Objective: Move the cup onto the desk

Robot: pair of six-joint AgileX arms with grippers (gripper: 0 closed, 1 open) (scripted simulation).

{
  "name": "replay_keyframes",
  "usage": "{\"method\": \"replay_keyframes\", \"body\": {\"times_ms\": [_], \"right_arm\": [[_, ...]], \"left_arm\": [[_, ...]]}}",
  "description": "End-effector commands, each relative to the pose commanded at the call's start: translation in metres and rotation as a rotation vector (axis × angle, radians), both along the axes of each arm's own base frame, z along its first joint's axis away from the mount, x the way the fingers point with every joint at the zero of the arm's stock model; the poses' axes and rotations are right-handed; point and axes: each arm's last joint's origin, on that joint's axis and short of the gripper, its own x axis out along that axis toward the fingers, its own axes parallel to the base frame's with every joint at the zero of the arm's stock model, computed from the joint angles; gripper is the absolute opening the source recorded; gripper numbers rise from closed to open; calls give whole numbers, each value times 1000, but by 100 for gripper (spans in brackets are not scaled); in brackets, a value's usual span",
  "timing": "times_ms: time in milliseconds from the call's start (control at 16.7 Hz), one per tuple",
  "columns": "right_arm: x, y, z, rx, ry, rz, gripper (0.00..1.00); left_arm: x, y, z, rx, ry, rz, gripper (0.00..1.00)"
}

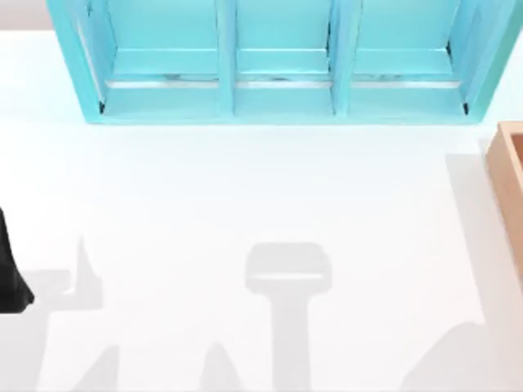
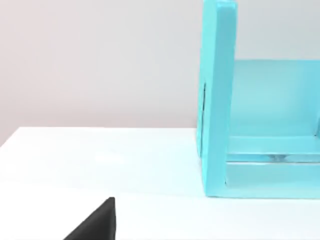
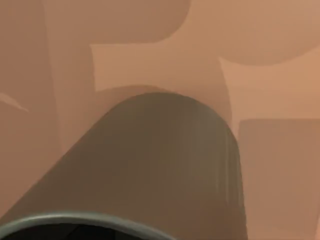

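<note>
The grey-olive cup looms close in the right wrist view. Its dark rim is nearest the camera and its side runs away toward the tan wood of the box behind it. In the top view the tan wooden box sits at the right edge of the white desk. My left arm rests at the desk's left edge. One of its black fingers pokes into the left wrist view above the desk.
A turquoise three-bay shelf unit stands along the back of the desk, and its end wall is near the left wrist camera. Grey arm shadows lie across the desk's front half.
</note>
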Motion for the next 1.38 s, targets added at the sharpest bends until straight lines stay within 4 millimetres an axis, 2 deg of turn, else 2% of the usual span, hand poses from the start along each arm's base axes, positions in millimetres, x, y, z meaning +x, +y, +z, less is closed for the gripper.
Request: {"method": "replay_keyframes", "body": {"times_ms": [180, 960, 1380], "right_arm": [[0, 0, 0, 0, 0, 0, 100], [0, 0, 0, 0, 0, 0, 2], [0, 0, 0, 0, 0, 0, 0]], "left_arm": [[0, 0, 0, 0, 0, 0, 100], [0, 0, 0, 0, 0, 0, 100], [0, 0, 0, 0, 0, 0, 100]]}}
